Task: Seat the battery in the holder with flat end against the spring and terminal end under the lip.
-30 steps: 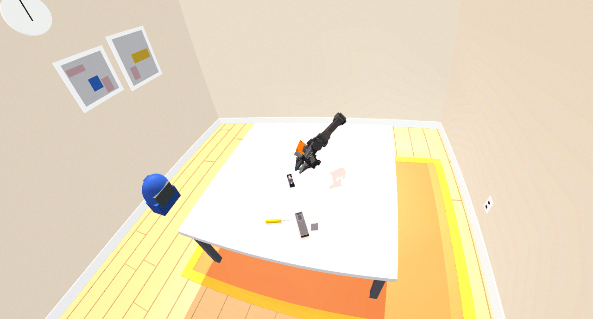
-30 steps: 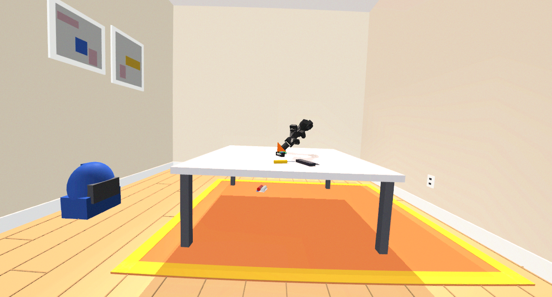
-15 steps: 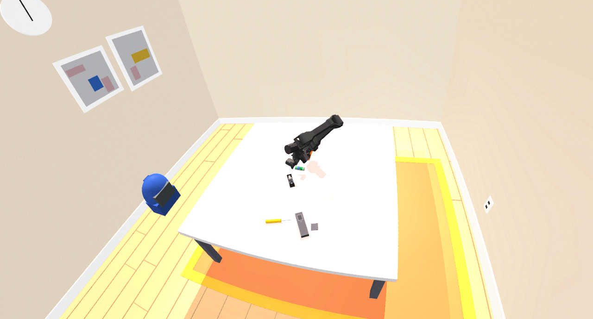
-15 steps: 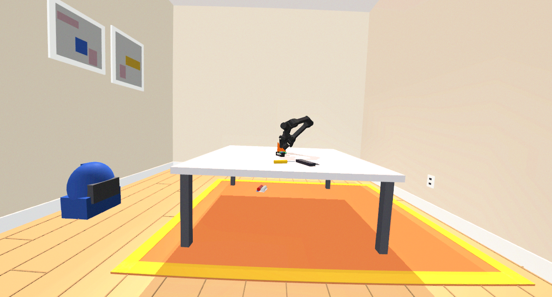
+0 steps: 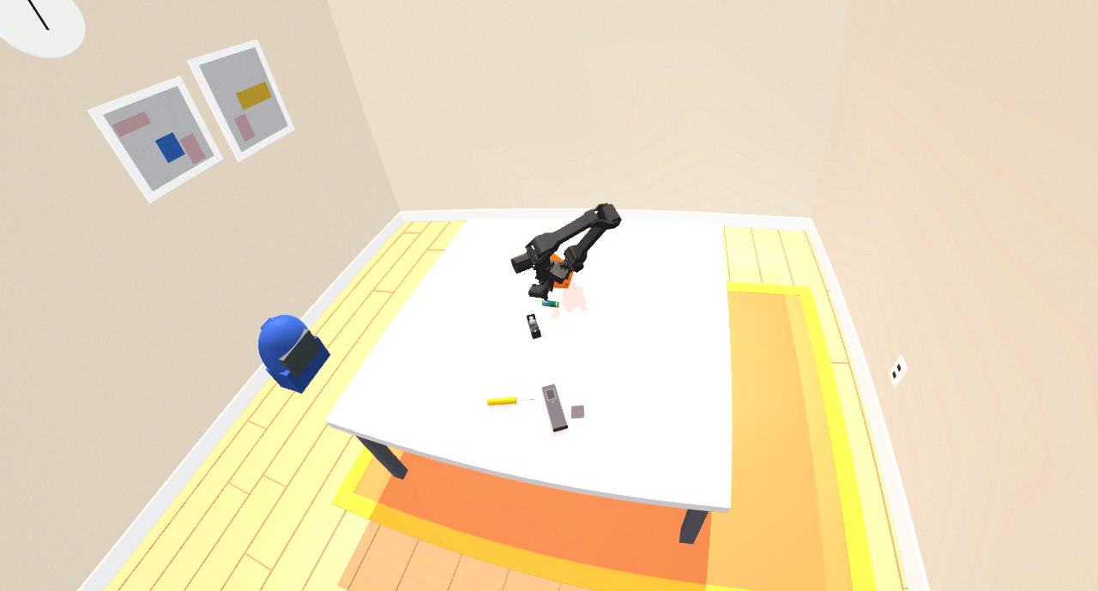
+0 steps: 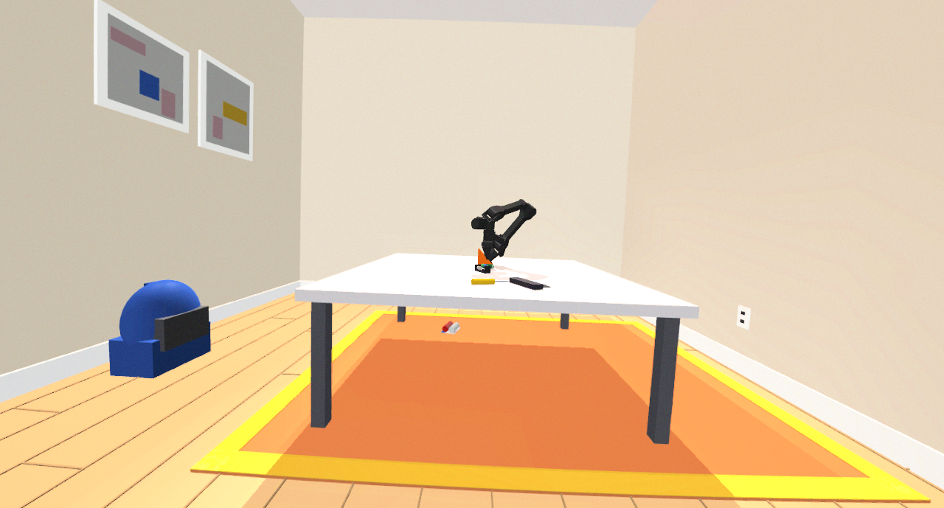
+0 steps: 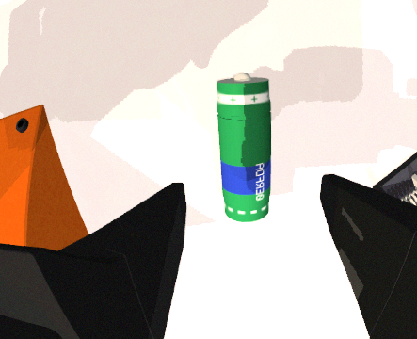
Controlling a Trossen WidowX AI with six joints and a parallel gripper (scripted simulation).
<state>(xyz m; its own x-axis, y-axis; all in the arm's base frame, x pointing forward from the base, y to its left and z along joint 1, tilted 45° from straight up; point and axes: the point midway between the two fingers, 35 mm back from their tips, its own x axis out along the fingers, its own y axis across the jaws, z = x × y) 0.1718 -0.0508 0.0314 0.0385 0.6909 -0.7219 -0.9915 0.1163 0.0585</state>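
Currently | battery [image 5: 550, 304] [image 7: 245, 151] ahead of open gripper [image 5: 544, 297] [image 7: 255, 191] | untouched

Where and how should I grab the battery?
Take the battery around the middle of its barrel, coming straight down from above. It lies on its side, so the claw can likely pinch across the round sides, where both are free. That should leave the flat end and terminal nub uncovered for the spring and lip.

Plus signs, dashes, unclear lettering on battery [image 5: 550, 304] [image 6: 488, 265] [image 7: 245, 146]
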